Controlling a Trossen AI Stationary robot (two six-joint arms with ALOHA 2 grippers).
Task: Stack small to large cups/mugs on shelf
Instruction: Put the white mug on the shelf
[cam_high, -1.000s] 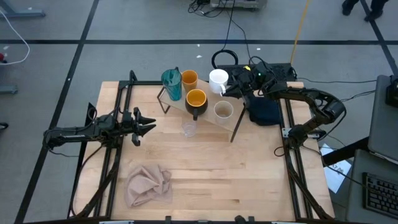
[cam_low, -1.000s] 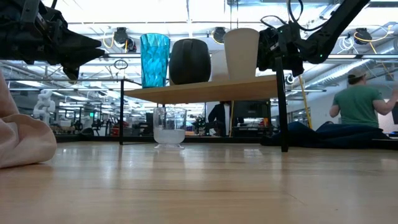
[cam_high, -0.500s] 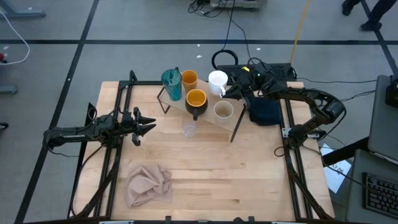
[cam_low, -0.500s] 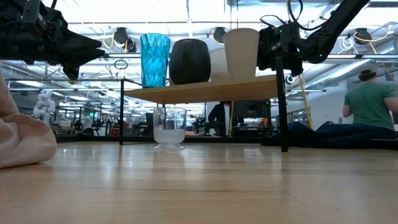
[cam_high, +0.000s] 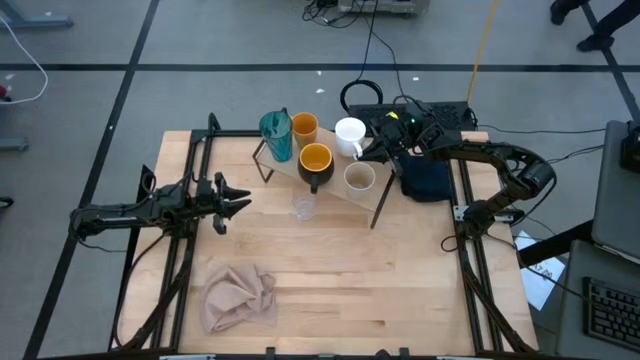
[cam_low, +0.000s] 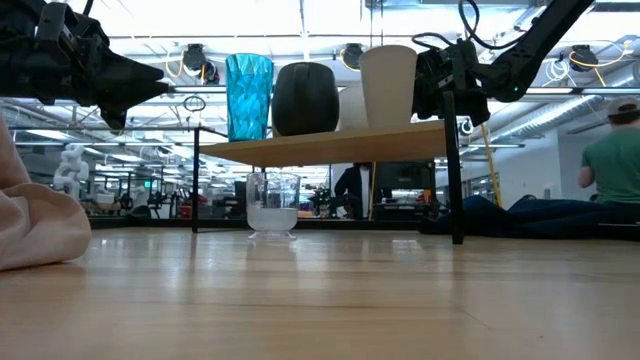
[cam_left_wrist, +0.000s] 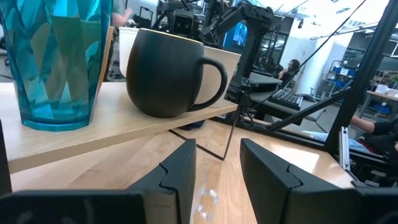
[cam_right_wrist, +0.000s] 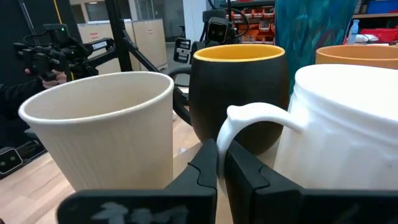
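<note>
The shelf (cam_high: 336, 186) stands at the table's far middle. On its board stand the teal tumbler (cam_high: 276, 136), orange cup (cam_high: 304, 127), black mug (cam_high: 315, 161), beige cup (cam_high: 359, 177) and white mug (cam_high: 349, 130). The clear glass (cam_high: 304, 206) stands on the table at the shelf's near edge. My right gripper (cam_high: 368, 149) is at the white mug's right side, shut on its handle. My left gripper (cam_high: 243, 204) hovers open to the left of the shelf, pointing at it. My right gripper (cam_right_wrist: 219, 149) pinches the white mug's handle (cam_right_wrist: 219, 127) at its outer curve between the two fingers (cam_right_wrist: 205, 167). The fingers come level from the table's right side. The mug stands upright; in the low view its base (cam_low: 350, 126) is level with the shelf board.
A navy cloth (cam_high: 425, 178) lies right of the shelf under my right arm. A pink cloth (cam_high: 240, 296) is bunched near the table's near-left corner. Bare tabletop (cam_high: 380, 280) lies in front of the shelf. A person (cam_low: 612, 165) shows in the room beyond.
</note>
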